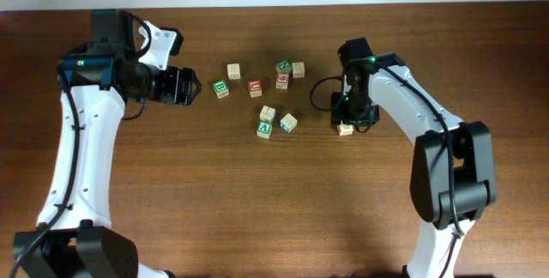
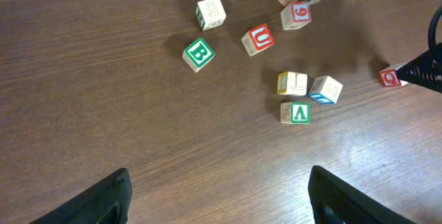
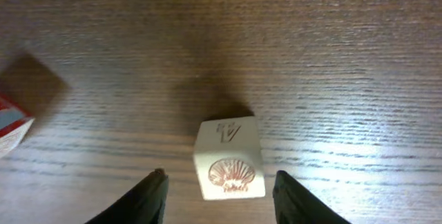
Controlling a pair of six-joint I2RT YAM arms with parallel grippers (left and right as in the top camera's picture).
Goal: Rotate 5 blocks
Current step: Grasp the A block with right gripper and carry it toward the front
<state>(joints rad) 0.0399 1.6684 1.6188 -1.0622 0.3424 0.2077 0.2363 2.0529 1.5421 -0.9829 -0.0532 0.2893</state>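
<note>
Right wrist: shell-printed block [image 3: 228, 158] between parted fingers of right end effector [image 3: 221, 177]

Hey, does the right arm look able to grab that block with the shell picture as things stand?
Probably yes. The shell block sits on its own between the fingers of the right gripper, with a small gap showing on each side. Nothing else lies between them, so closing should catch it.

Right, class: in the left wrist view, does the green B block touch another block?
No, the green B block sits alone, with bare wood on every side.
</note>
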